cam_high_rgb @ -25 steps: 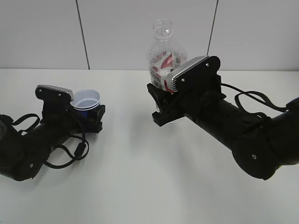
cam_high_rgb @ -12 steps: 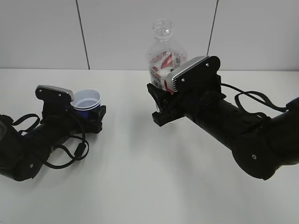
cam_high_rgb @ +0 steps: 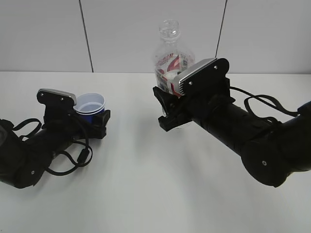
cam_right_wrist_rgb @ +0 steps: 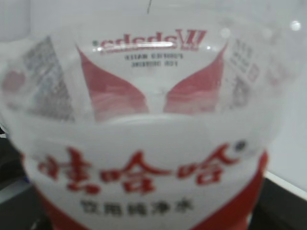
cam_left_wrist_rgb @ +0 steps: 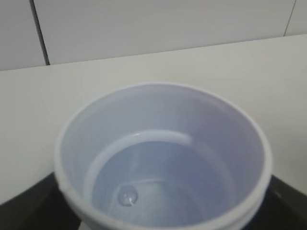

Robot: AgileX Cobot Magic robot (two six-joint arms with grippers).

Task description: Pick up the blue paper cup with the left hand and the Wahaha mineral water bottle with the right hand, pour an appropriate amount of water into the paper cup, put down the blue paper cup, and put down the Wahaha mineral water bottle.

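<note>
A plain white table (cam_high_rgb: 146, 194) runs back to a pale panelled wall (cam_high_rgb: 121, 34) with dark vertical seams.

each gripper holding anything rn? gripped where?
Left hand: at the blue paper cup. Right hand: at the Wahaha mineral water bottle, around its body. Whether either one is actually gripped cannot be told.

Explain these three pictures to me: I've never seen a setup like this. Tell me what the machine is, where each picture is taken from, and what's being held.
This is a two-armed robot at a white table. The wide picture comes from a camera facing the table, looking down at a slant. The other two come from cameras on each arm's wrist, so they sit very close to what is in front of that arm.

The left hand has its jaws at a blue cup. Its wrist picture looks straight into the cup, which seems to hold a little water.

The right hand is at an uncapped bottle, standing upright. Its wrist picture is filled by the red-and-white label. Whether either hand has a tight grip cannot be told.
</note>
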